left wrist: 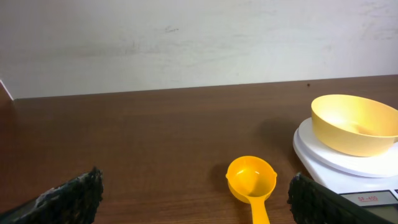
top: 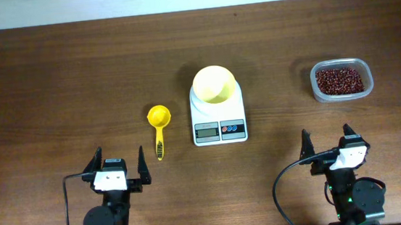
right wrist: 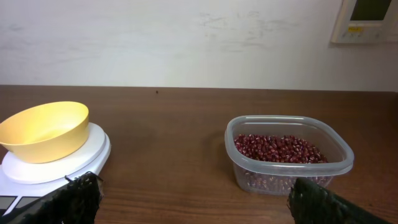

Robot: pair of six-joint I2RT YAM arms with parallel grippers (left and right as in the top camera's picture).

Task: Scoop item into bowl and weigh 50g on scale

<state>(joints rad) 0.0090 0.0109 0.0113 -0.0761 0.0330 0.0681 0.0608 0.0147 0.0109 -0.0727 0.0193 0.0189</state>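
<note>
**A:** Where does the scale (top: 218,114) sit?

**B:** On the brown table (top: 52,82), with its display and its red and blue buttons on the edge facing the arms. The reading is too small to make out.

**A:** And the bowl (top: 214,84)?

**B:** It stands upright on the scale's round white platform, behind the display. It is pale yellow, and nothing shows inside it.

**A:** The beans (top: 339,80)?

**B:** They are all in the clear tub (top: 339,62), which stands well apart from the scale on the right arm's side, about level with the platform. They lie as a dark red-brown layer that does not reach the rim.

**A:** Is there anything on the other side of the scale?

**B:** The yellow scoop (top: 159,117) lies flat on the wood near the scale, on the left arm's side and not touching it. Its cup is level with the scale's middle, and its handle points back toward the arms.

**A:** How do the fingers stand?

**B:** The left gripper (top: 119,150) is on the near side of the scale, beyond the scoop's handle end. Its fingers are spread wide and hold nothing. The right gripper (top: 326,132) is also on the near side, toward the tub. It too is spread wide and empty. Neither touches anything.
</note>
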